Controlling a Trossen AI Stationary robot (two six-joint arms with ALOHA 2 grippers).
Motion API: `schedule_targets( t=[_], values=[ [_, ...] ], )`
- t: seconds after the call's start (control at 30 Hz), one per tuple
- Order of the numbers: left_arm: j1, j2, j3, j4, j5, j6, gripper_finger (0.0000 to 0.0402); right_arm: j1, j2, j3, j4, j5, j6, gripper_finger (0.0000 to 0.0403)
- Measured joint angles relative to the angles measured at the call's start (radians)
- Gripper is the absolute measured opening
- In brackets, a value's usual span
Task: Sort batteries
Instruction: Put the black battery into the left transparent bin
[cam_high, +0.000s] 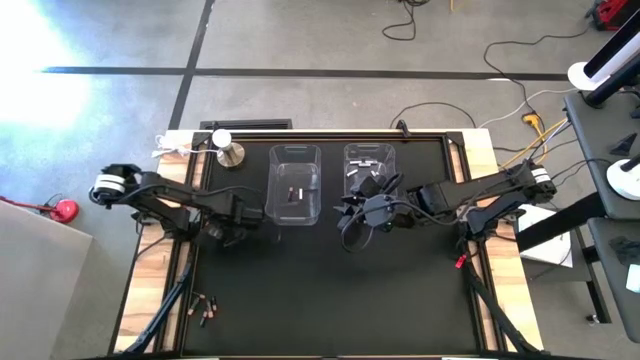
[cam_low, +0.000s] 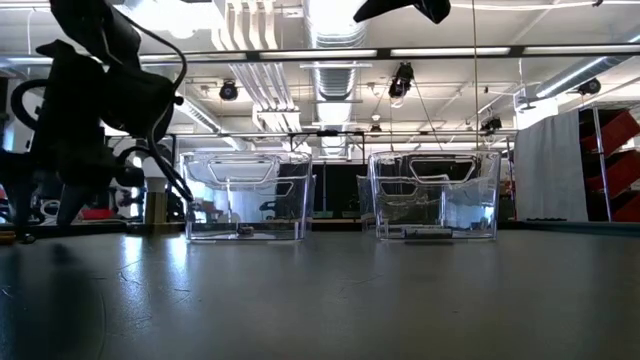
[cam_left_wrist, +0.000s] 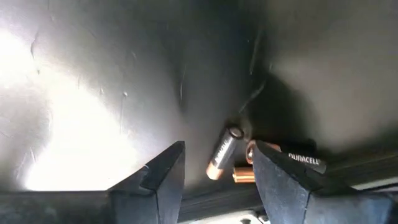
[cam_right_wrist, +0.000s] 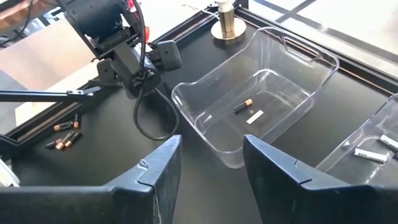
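Several copper-and-dark batteries lie loose on the black mat near the table's near left corner, beside the side rail. My left gripper stands open over the mat, left of the left clear bin. Its fingers point steeply down, and batteries lie on the mat beyond its gap, untouched. My right gripper hangs open in the air by the right clear bin, nothing between its fingers. The left bin holds a copper-dark battery and a white one. White batteries lie in the right bin.
A metal cylinder stands at the far left of the mat, behind the left bin. A small red bit lies by the right rail. Cables hang from both arms. Bare mat stretches across the near half of the table.
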Motion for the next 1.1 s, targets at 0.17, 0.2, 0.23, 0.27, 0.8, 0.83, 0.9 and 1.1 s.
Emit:
schedule_targets(
  t=[0.17, 0.2, 0.23, 0.27, 0.8, 0.83, 0.9, 1.1],
  values=[
    [0.016, -0.005, -0.022, 0.047, 0.0, 0.05, 0.0162, 0.0, 0.0, 0.0, 0.003, 0.0, 0.018, 0.016],
    [0.021, -0.005, -0.029, 0.065, 0.001, 0.058, 0.0159, 0.0, 0.0, 0.0, 0.003, 0.0, 0.024, 0.0158],
    [0.027, -0.005, -0.035, 0.076, 0.0, 0.068, 0.0156, 0.0, 0.0, 0.0, 0.003, 0.0, 0.031, 0.0157],
    [0.033, -0.005, -0.041, 0.084, 0.0, 0.075, 0.0154, 0.0, 0.0, 0.0, 0.003, 0.0, 0.034, 0.0156],
    [0.116, -0.01, -0.07, 0.134, 0.02, 0.139, 0.0074, 0.0, 0.0, 0.0, 0.002, -0.024, 0.049, 0.0164],
    [0.117, -0.009, -0.07, 0.136, 0.017, 0.141, 0.0056, 0.0, 0.0, 0.0, 0.002, -0.024, 0.049, 0.0163],
    [0.118, -0.009, -0.069, 0.139, 0.012, 0.154, 0.0022, 0.0, 0.0, 0.0, 0.002, -0.025, 0.052, 0.016],
    [0.115, -0.011, -0.037, 0.112, -0.031, 0.134, 0.0004, 0.002, -0.02, 0.0, -0.028, -0.109, 0.022, 0.0149]
  ],
)
